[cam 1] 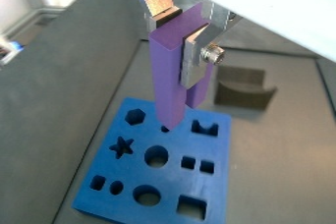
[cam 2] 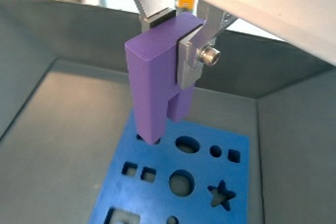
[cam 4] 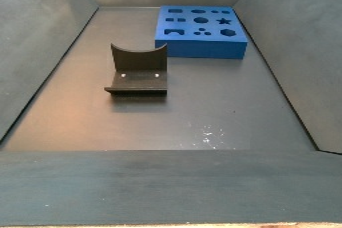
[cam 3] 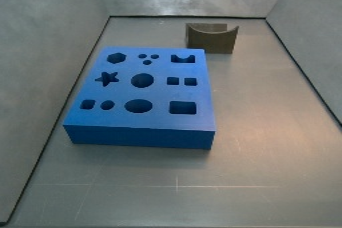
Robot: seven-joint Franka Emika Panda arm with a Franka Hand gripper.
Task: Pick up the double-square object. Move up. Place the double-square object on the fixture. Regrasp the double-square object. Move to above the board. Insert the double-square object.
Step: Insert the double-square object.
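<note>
One block hung high over the board, ready for the drop.
Gripper (cam 1: 178,33) sat above the board (cam 1: 155,169), fingers (cam 1: 199,51) clamped on the upright block (cam 1: 176,71), its lower end well clear of the holes. Fixture (cam 3: 211,36) stood empty beside the board. Risk, I'd say: any tilt or offset on descent could jam an edge on the rim.
</note>
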